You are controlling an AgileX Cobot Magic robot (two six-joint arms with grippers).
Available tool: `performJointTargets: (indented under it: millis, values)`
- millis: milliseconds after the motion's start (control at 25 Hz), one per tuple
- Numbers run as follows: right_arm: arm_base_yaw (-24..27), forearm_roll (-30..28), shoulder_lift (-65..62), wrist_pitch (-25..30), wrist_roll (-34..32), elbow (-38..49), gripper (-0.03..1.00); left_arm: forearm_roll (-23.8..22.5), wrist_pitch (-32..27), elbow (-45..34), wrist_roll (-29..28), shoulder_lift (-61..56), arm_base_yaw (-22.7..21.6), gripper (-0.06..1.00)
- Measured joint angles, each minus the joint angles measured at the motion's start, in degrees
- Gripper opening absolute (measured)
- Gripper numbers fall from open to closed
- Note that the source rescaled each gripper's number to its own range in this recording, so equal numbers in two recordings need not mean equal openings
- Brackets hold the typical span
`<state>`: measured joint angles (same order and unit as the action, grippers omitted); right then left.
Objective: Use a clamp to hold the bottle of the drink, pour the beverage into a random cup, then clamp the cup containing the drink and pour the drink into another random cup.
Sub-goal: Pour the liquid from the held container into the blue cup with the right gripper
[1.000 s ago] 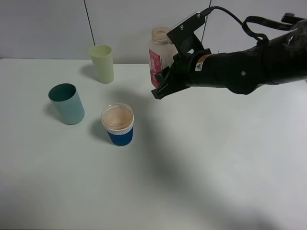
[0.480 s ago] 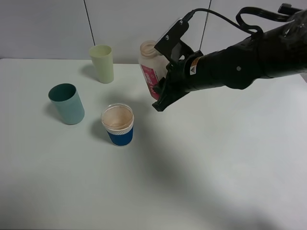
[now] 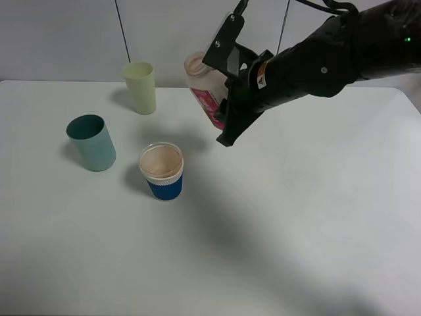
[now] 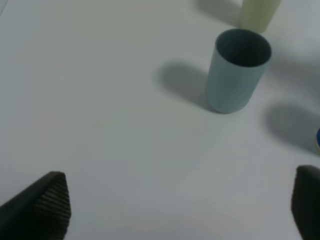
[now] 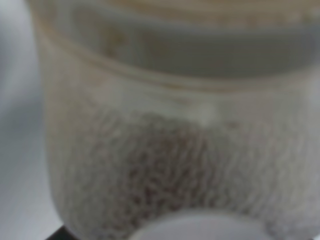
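My right gripper (image 3: 222,113) is shut on the clear drink bottle (image 3: 199,81), which has a pink label and an open mouth. It holds the bottle above the table, tilted to the left, behind and to the right of the blue-and-white paper cup (image 3: 162,171). In the right wrist view the bottle (image 5: 175,125) fills the frame, blurred, with brownish contents. A teal cup (image 3: 91,142) stands at the left and a pale yellow-green cup (image 3: 140,87) at the back. My left gripper (image 4: 175,210) is open and empty over bare table, short of the teal cup (image 4: 237,70).
The white table (image 3: 296,230) extends to the front and right. A grey wall runs along the back edge. The pale cup (image 4: 257,14) shows behind the teal one in the left wrist view. My right arm (image 3: 329,59) reaches in from the upper right.
My right gripper has tilted the bottle's mouth further to the left. The cups have not moved.
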<state>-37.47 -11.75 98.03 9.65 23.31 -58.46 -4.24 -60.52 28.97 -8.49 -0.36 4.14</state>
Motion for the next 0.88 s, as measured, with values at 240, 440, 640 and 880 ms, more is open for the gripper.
performJointTargets:
  millis: [240, 440, 640, 880]
  values:
    - [-1.0, -4.6, 0.0, 3.5, 0.0, 0.0, 0.00, 0.0, 0.0, 0.0, 0.0, 0.0, 0.0, 0.66]
    - [-1.6, -7.9, 0.0, 5.0, 0.0, 0.0, 0.00, 0.0, 0.0, 0.0, 0.0, 0.0, 0.0, 0.66]
    - [-1.6, -12.4, 0.1, 6.7, 0.0, -0.1, 0.00, 0.0, 0.0, 0.0, 0.0, 0.0, 0.0, 0.66]
    - [-1.9, -14.7, 3.0, 9.4, 0.0, -3.8, 0.00, 0.0, 0.0, 0.0, 0.0, 0.0, 0.0, 0.66]
